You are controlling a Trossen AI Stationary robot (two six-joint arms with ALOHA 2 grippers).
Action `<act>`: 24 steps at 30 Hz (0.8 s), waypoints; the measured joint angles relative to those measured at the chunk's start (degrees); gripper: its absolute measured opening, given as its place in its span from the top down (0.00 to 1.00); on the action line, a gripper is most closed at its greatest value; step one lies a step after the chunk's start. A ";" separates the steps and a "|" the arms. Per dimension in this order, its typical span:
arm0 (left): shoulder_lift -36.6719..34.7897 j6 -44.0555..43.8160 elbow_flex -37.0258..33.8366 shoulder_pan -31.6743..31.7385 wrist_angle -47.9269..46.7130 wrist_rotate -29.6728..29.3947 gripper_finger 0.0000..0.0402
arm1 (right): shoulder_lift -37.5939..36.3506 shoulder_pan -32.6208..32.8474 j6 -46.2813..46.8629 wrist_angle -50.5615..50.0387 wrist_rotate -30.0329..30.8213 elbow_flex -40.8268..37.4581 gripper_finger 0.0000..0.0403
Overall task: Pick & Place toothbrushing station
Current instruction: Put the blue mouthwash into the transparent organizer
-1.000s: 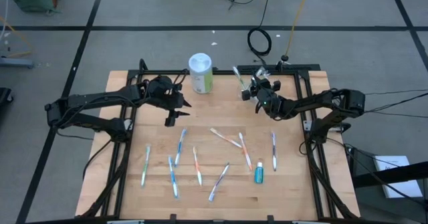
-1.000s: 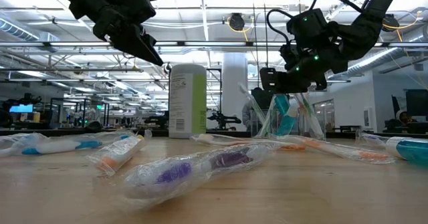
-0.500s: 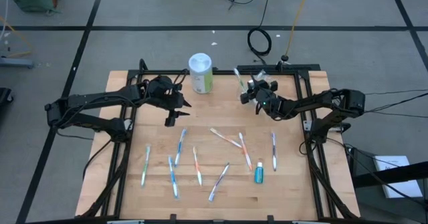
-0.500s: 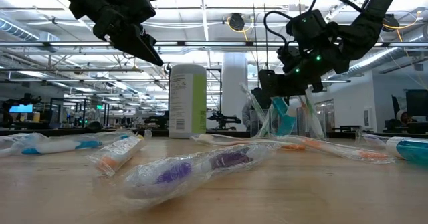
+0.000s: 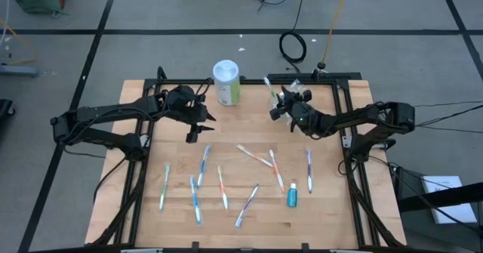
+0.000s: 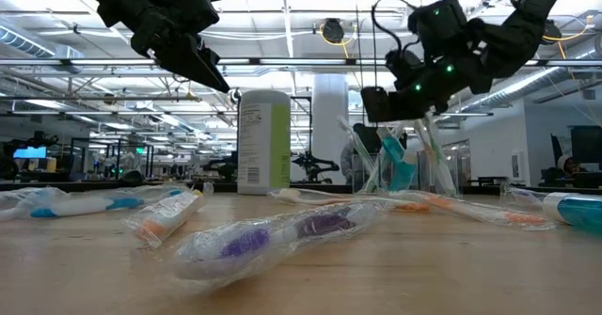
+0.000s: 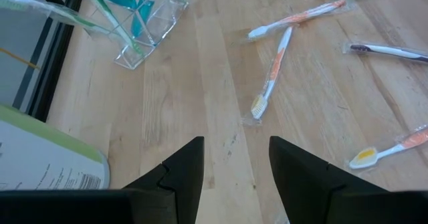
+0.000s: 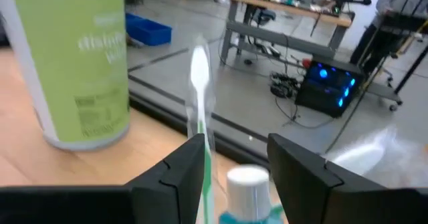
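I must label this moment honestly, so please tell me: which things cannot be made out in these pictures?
- Clear cup, low view: how many brushes stand inside; the right gripper covers their tops and they overlap.
- Same cup, high view: too small; the right gripper hides it.
- Green-and-white canister, right wrist view: label blurred, top cut off by the edge.
- Teal toothpaste tube, low view: cut off by the edge.
- Left gripper: idle, open.

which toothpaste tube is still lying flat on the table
The teal toothpaste tube near the front right of the table, beside a purple toothbrush. The other tube stands in the clear cup at the back, under the right tool.
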 joint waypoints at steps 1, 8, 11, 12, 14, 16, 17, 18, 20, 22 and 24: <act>0.00 -0.12 0.00 0.00 0.00 0.02 0.56 | -0.79 0.26 -0.37 -0.06 0.04 0.00 0.62; 0.00 0.16 0.00 -0.01 0.00 0.01 0.56 | -7.67 1.01 -6.40 3.70 -5.68 0.06 0.58; 0.00 0.32 0.00 0.00 0.40 0.00 0.56 | -10.30 0.38 -13.99 0.00 -16.49 1.57 0.55; 0.00 0.34 0.00 -0.02 0.55 0.02 0.56 | -11.11 -0.19 -13.99 -3.09 -19.93 3.04 0.53; 0.00 0.39 0.00 0.00 1.03 0.00 0.56 | -12.08 -1.81 -11.26 -13.29 -23.14 7.43 0.51; 0.00 0.47 0.00 -0.02 2.31 0.02 0.56 | -11.96 -3.88 -8.96 -27.63 -24.05 13.03 0.50; 0.00 0.45 0.00 -0.01 2.94 0.02 0.56 | -11.38 -4.89 -7.85 -35.09 -24.05 15.75 0.49; 0.00 0.47 0.00 0.00 3.54 0.02 0.56 | -10.58 -5.87 -6.62 -41.10 -24.07 18.27 0.49; 0.00 0.47 0.00 -0.02 3.89 0.02 0.56 | -8.88 -7.29 -3.88 -49.12 -24.24 22.30 0.49; 0.00 0.47 0.00 -0.02 3.87 0.02 0.56 | -7.38 -8.55 -3.08 -53.77 -24.92 25.31 0.49; 0.00 0.47 0.00 -0.02 3.76 0.01 0.56 | -6.01 -9.83 -2.68 -56.41 -26.25 26.78 0.50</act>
